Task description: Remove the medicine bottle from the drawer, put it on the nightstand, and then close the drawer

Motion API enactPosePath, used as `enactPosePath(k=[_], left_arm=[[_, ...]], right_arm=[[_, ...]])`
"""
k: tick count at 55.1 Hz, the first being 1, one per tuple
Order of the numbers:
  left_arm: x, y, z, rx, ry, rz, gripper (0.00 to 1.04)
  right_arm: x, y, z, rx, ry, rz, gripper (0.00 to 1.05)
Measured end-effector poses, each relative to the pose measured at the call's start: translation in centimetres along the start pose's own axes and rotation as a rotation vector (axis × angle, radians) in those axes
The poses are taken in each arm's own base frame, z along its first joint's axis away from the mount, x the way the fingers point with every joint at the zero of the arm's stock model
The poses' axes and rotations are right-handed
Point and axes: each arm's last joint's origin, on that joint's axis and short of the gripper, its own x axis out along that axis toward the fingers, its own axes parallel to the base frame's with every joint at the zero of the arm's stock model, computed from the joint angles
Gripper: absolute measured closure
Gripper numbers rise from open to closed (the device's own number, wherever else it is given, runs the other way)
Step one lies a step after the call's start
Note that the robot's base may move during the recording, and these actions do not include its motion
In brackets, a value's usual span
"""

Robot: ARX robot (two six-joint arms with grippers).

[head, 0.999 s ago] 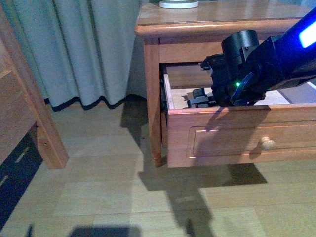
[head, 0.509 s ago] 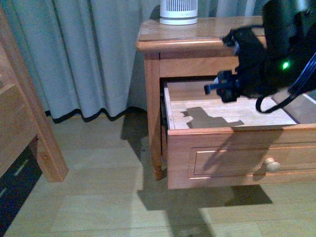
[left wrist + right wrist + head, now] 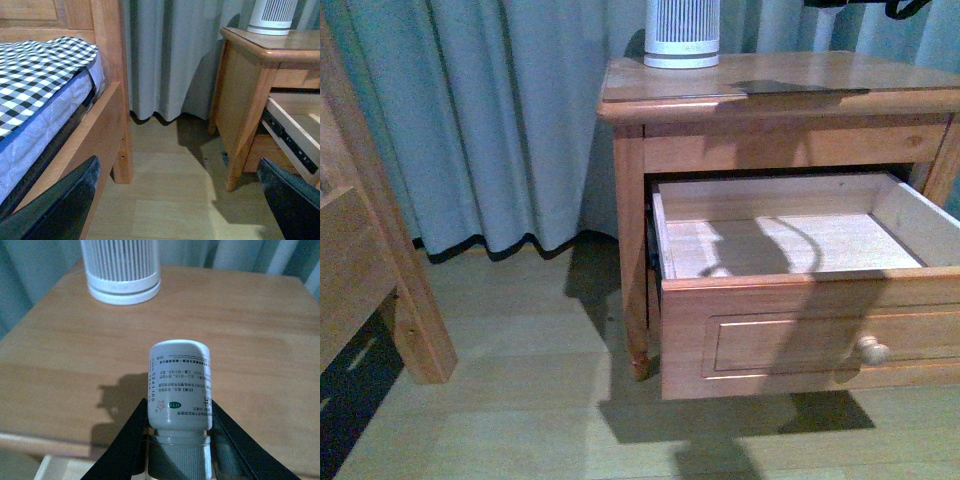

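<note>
Glossy wooden nightstand (image 3: 660, 85), bare wood inside drawer (image 3: 780, 335), smooth plastic medicine bottle (image 3: 180, 385)

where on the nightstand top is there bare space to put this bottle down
The nightstand top is bare wood across its front, middle and right. Only the back left, where the white ribbed cylinder stands, is taken.

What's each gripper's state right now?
Left gripper: open, holding nothing.
Right gripper: closed on the medicine bottle, held over the nightstand top.
</note>
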Motion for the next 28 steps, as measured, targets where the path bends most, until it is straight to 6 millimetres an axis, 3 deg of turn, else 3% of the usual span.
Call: enactPosePath(k=[8, 14, 19, 23, 28], left_arm=[[0.0, 0.0, 0.0, 0.000, 0.000, 0.000, 0.07], [0.0, 0.0, 0.0, 0.000, 0.000, 0.000, 0.07], [0.0, 0.0, 0.0, 0.000, 0.000, 0.000, 0.07], [0.0, 0.0, 0.0, 0.000, 0.000, 0.000, 0.07], [0.0, 0.0, 0.0, 0.000, 0.000, 0.000, 0.07]], right_arm=[[2.8, -1.1, 0.2, -0.028, -0.023, -0.066, 0.49], [2.7, -1.1, 0.3, -0.027, -0.069, -0.058, 0.31], [0.9, -0.6, 1.1, -0.025, -0.128, -0.031, 0.16], [-2.2, 0.1, 2.0, -0.018, -0.189, 0.003, 0.03], [-6.7, 0.8, 2.9, 0.006, -0.255, 0.050, 0.00]])
